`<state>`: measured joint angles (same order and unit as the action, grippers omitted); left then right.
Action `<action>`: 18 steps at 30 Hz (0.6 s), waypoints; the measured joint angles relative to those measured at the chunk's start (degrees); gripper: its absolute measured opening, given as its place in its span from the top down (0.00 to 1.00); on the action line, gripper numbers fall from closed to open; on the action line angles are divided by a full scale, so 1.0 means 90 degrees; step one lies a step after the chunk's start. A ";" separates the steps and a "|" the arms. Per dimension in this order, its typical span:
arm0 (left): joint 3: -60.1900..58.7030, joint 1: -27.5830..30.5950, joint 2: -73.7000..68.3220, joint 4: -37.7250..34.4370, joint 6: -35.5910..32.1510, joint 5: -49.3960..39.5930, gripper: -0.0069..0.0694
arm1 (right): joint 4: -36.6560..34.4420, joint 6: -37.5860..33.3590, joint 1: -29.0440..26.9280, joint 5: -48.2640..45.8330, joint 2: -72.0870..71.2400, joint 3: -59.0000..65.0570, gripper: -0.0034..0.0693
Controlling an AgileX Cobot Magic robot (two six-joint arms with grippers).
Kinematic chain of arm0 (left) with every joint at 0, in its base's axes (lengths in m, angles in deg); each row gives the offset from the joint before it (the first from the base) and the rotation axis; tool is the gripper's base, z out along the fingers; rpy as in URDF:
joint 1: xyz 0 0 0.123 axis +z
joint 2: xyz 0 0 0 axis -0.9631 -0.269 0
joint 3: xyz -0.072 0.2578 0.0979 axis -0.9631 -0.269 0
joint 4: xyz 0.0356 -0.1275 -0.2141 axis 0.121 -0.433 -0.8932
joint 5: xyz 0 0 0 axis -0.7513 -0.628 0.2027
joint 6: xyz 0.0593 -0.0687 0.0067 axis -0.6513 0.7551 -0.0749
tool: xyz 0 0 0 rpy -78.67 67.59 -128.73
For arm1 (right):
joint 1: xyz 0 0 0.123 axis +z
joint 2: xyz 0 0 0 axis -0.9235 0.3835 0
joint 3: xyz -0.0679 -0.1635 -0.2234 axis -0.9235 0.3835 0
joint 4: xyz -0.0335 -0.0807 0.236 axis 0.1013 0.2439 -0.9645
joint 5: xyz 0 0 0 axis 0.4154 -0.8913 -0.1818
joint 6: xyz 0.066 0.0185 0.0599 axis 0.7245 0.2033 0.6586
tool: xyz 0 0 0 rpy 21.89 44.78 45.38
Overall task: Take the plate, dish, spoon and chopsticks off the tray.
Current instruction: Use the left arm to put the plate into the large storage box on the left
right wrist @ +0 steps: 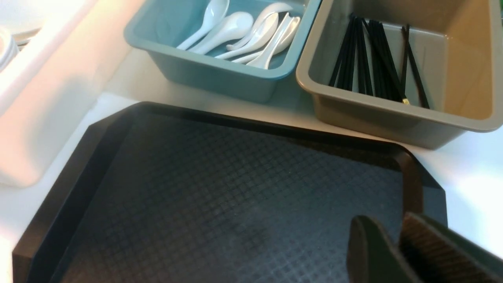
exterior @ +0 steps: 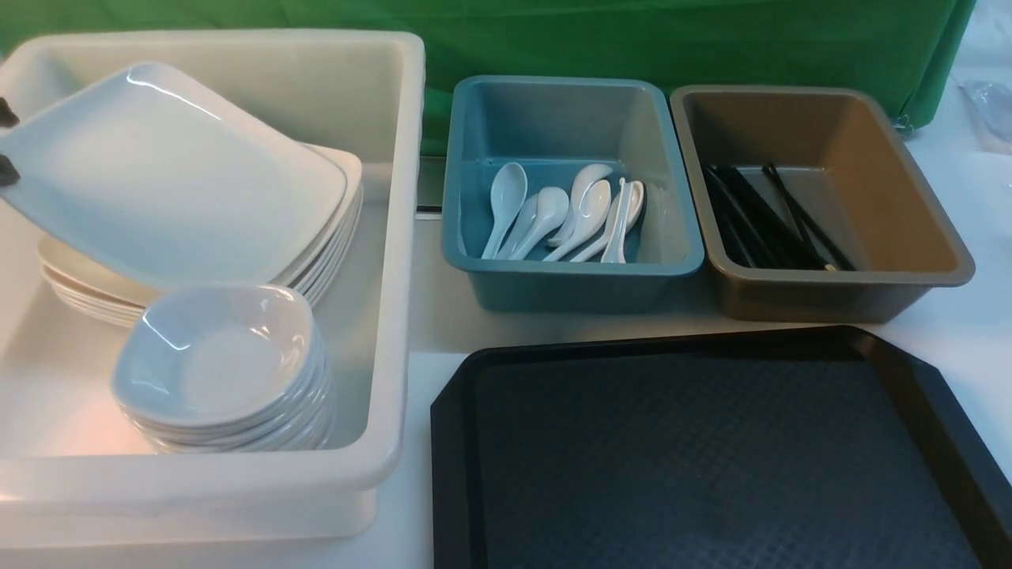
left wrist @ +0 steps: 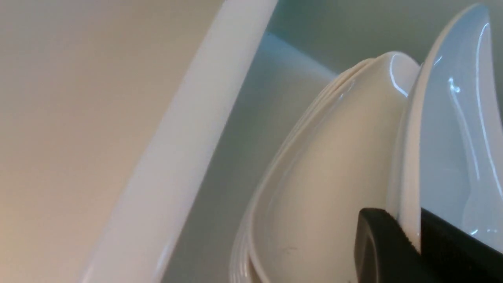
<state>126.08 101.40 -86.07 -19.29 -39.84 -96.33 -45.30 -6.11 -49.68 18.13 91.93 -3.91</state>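
My left gripper (exterior: 6,142) is shut on the rim of the large white plate (exterior: 174,174). It holds the plate tilted, its far edge resting on a stack of like plates (exterior: 328,229) in the white tub (exterior: 395,261). The left wrist view shows the pads (left wrist: 377,243) pinching the plate's edge (left wrist: 448,137). The black tray (exterior: 451,442) lies at the front right with its bottom bare. My right gripper (right wrist: 393,224) is partly open, holds nothing and hangs over the tray (right wrist: 235,196) near a corner. It is out of the front view.
A stack of small white dishes (exterior: 221,356) stands in the tub's near part. A teal tub (exterior: 474,261) behind the tray holds several white spoons (exterior: 569,213). A brown tub (exterior: 909,261) to its right holds several black chopsticks (exterior: 759,221).
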 joint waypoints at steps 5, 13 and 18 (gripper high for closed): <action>0.0000 0.0000 0.0000 0.0435 0.0086 -0.0058 0.86 | 0.0000 0.0000 0.0000 0.0000 0.0000 0.0000 0.74; 0.0000 0.0000 0.0000 0.1028 0.0066 -0.0290 0.77 | 0.0000 0.0007 0.0000 0.0000 0.0000 0.0000 0.74; 0.0000 0.0000 0.0000 0.1311 -0.0016 -0.0523 0.61 | -0.0006 0.0103 0.0000 0.0000 0.0000 0.0000 0.74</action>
<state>126.08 101.40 -86.07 -7.49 -39.98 -101.03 -45.36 -5.18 -49.68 18.13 91.93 -3.91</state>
